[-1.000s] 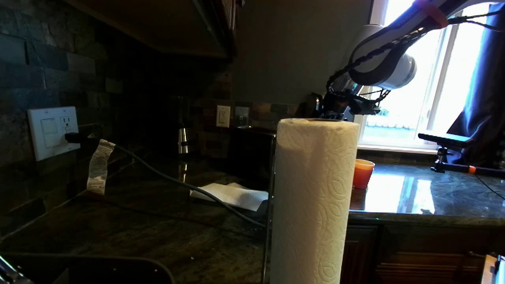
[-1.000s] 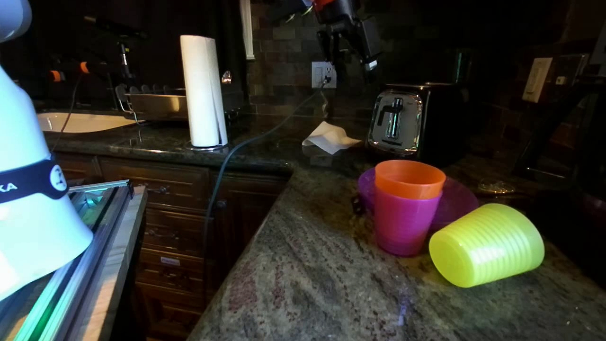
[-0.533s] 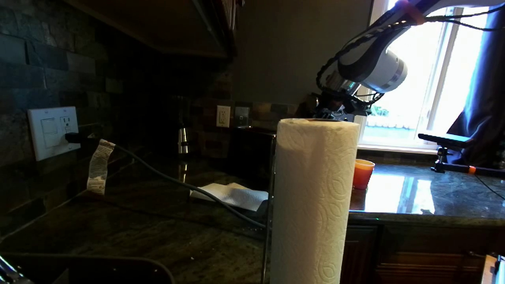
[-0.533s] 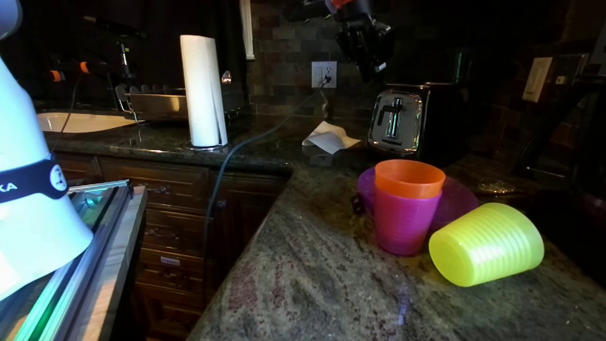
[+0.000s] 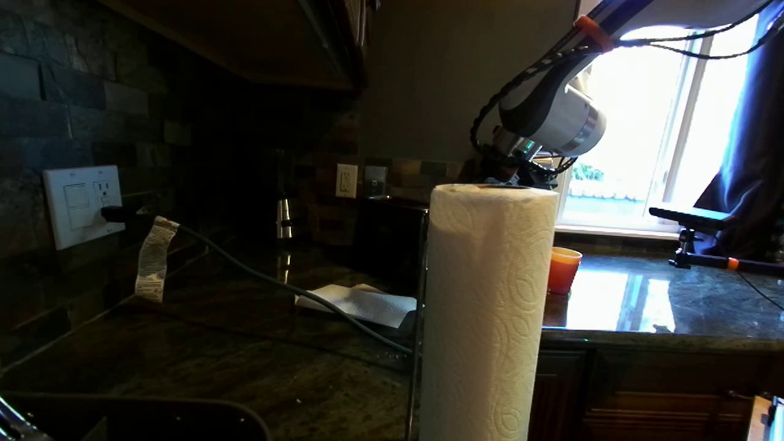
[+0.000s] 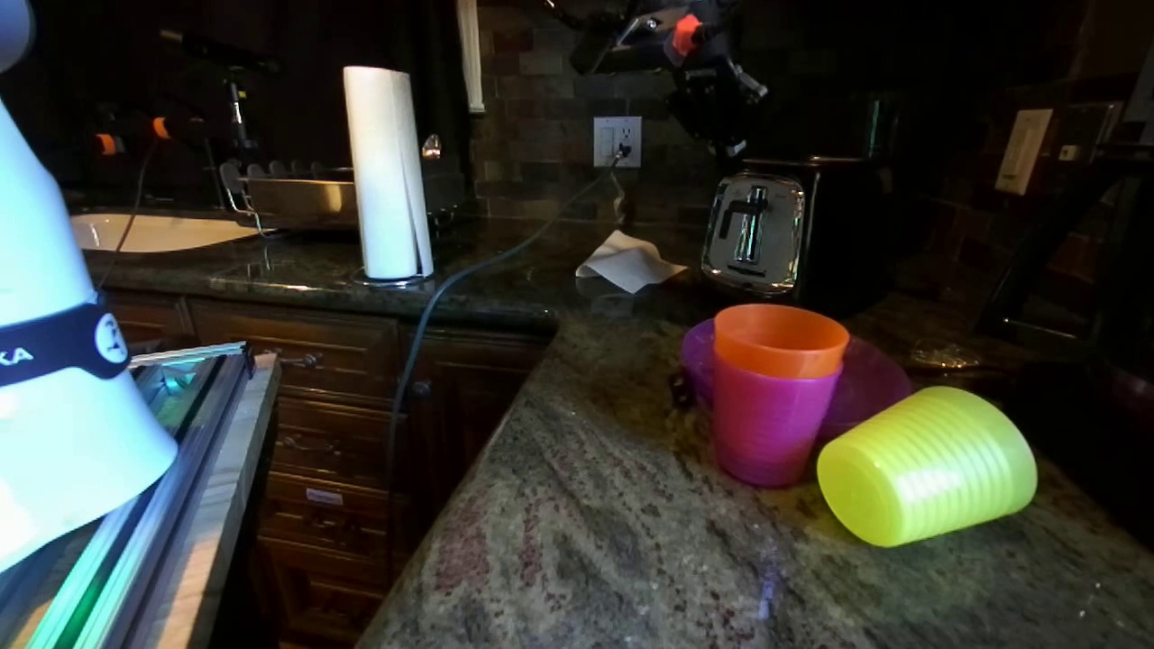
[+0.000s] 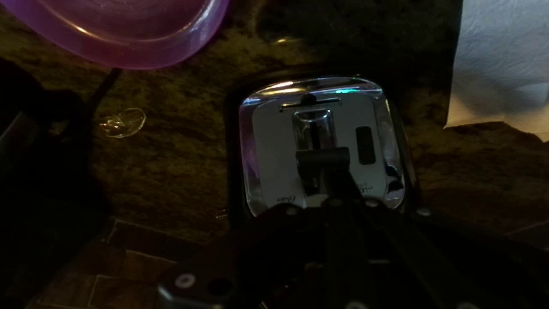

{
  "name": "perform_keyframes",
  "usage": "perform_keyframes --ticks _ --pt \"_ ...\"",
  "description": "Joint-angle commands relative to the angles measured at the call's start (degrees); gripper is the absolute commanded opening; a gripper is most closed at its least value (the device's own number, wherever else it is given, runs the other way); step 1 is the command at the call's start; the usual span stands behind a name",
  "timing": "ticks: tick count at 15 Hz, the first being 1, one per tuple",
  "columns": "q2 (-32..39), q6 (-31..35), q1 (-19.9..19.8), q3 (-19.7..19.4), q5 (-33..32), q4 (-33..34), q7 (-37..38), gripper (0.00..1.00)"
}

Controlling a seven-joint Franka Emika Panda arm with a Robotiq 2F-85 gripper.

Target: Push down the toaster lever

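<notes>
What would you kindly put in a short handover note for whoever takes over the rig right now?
Hand: near the lever end of the toaster, higher than the lever; no contact visible. It is shut.
Toaster: upright on the counter, with the purple plate nearby but apart from it.
Lever: appears to sit high in its slot, so probably unpressed.
Done: hand is close to the lever, nothing more.
Left: line up over the lever, push it down, check that it went down.
</notes>
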Motion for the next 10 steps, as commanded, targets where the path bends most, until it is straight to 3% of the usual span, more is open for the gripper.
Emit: perform_keyframes --ticks 1,10 --pt "3.5 2.2 0.8 -0.1 6.0 2.2 -6.3 0.00" --pt "7.9 1.9 0.0 2.4 22.2 6.5 -21.6 0.00"
